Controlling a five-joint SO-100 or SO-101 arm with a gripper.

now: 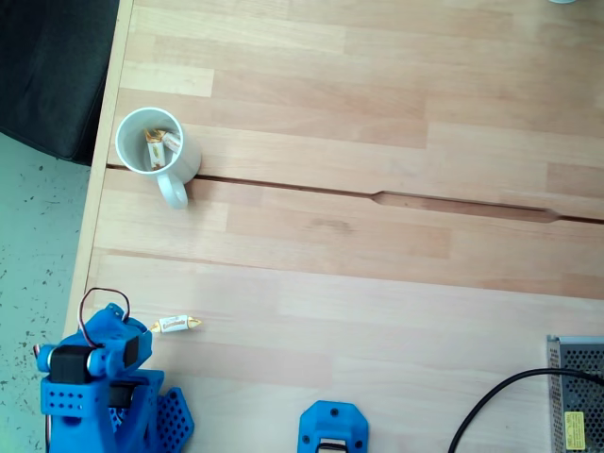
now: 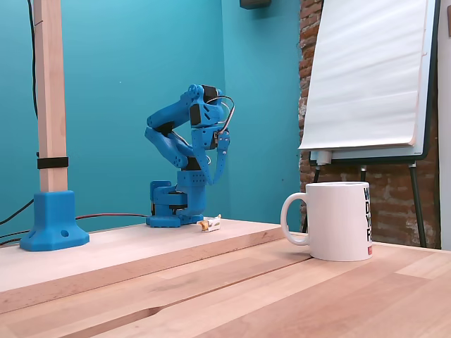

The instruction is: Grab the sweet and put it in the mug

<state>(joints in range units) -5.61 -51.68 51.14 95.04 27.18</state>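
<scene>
A sweet in a whitish wrapper with golden twisted ends lies on the wooden table just right of the blue arm. The side-on fixed view has this sweet in front of the arm's base. The arm is folded up over its base, and my gripper hangs fingers-down above the sweet, apart from it, jaws together and empty. The white mug stands upright near the table's left edge, handle towards the arm, with wrapped sweets lying inside it. From the side, the mug is close to the camera.
A blue mount sits at the table's near edge. At the lower right are a grey metal box and a black cable. A groove crosses the table. A wooden post on a blue foot and a flipchart stand nearby.
</scene>
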